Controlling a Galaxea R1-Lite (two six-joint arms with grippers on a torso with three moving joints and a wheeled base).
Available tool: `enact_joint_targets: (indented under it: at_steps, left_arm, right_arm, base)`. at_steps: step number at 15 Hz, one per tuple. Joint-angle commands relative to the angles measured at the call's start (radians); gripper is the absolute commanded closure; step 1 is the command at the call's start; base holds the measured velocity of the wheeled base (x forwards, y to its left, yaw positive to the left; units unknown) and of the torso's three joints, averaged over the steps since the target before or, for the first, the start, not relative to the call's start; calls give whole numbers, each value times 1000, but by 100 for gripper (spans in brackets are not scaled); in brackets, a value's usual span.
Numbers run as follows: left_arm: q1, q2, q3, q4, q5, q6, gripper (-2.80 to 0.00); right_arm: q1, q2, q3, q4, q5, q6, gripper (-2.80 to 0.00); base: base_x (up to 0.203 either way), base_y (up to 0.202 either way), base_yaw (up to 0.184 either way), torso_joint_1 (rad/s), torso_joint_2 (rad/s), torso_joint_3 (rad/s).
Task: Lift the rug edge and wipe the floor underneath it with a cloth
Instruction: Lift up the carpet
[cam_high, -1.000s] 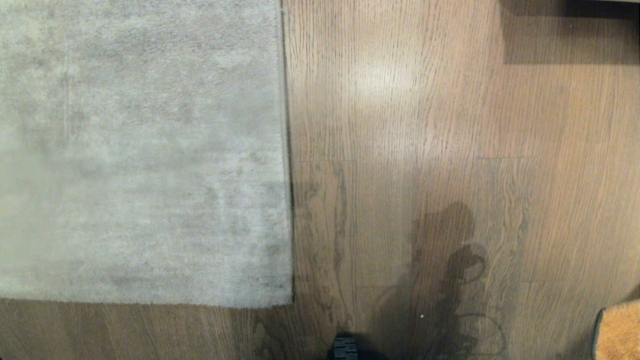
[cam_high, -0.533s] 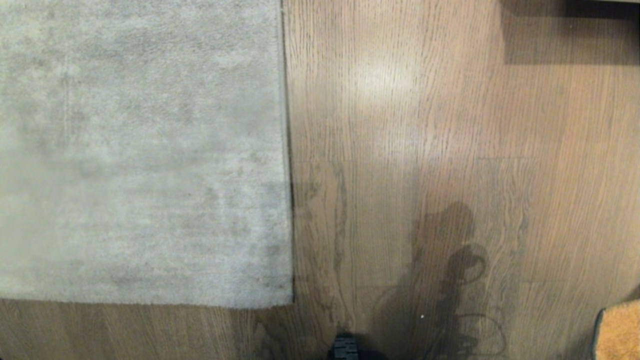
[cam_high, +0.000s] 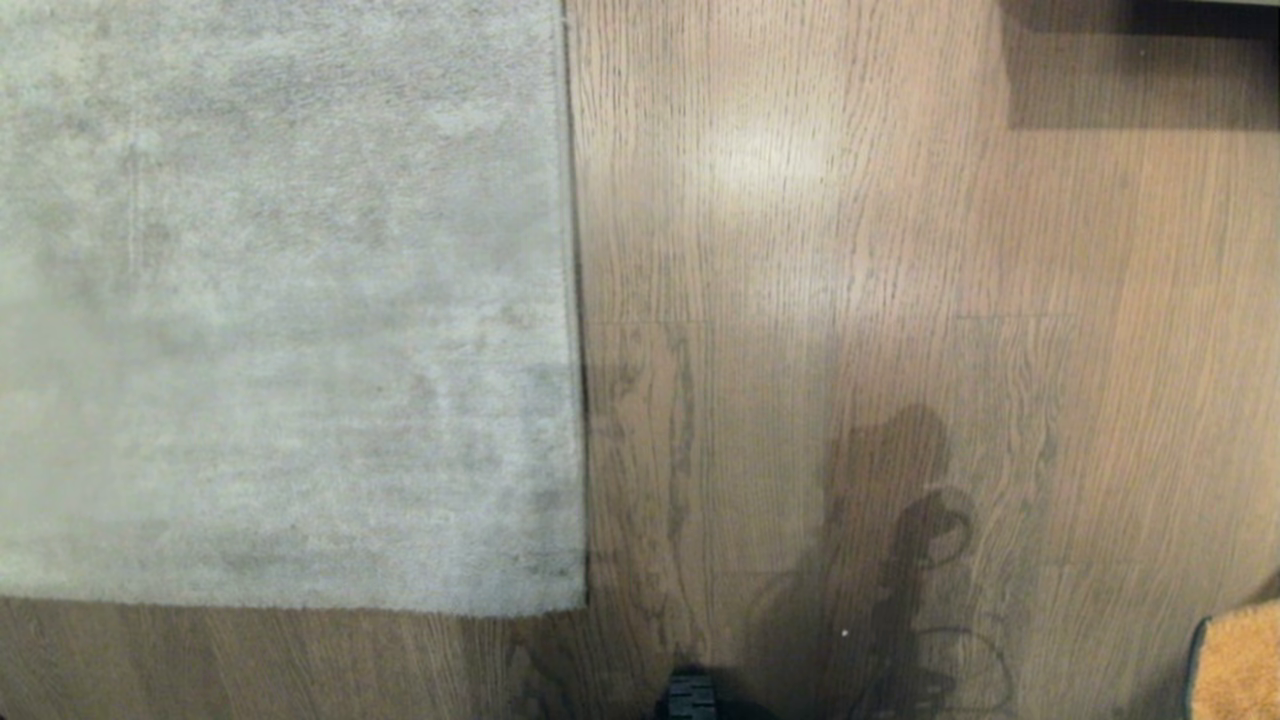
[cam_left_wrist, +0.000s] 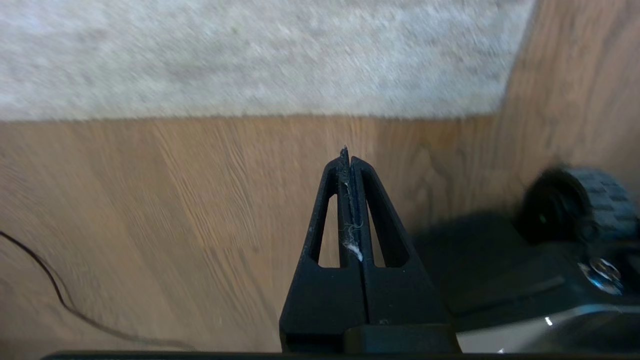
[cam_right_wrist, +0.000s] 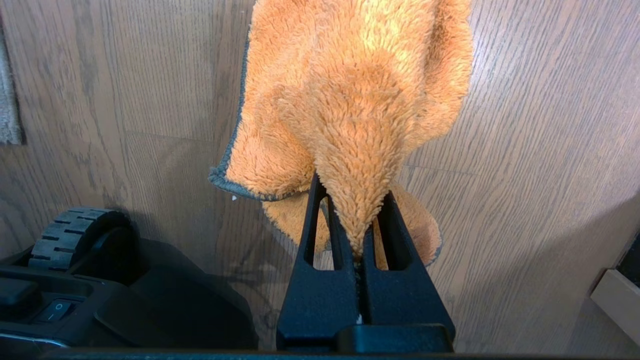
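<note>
My right claw (cam_right_wrist: 356, 220) gripped the cloth (cam_right_wrist: 350, 100) — my left claw (cam_left_wrist: 348, 165), clenched empty, faced the unlifted rug edge (cam_left_wrist: 250, 112) ahead; wiping remained.

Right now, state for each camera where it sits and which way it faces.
Head: high, facing down at rug edge, floor; base wheel shows.
Left wrist: behind shut left end effector, facing rug edge.
Right wrist: behind right end effector clamping cloth.
Shared: all show floor; head and right wrist both show the cloth.
</note>
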Motion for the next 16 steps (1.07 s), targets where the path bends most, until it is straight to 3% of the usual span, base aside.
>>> enact_joint_targets:
  at_steps: [1,6,10,12,16]
  left_arm:
    - [0,194,-68,9,-25,4,0]
    - [-50,551,-241,14,-123,23,0]
    - [-260,789,-339,-33,-139,-5,0]
    - [-370,914,-378,-103,-116,-39,0]
    - [-569,1165,-481,-232,27,-129,0]
  right_arm:
    - [0,1,0,0,1,-1,0]
    - [0,1,0,0,1,-1,0]
    - [2,1,0,0,1,-1,0]
    - [0,1,0,0,1,-1,0]
    - [0,1,0,0,1,-1,0]
  base:
    - [0,0,0,0,0,0]
    - [0,0,0,0,0,0]
    - [0,0,0,0,0,0]
    - [0,0,0,0,0,0]
    - [0,0,0,0,0,0]
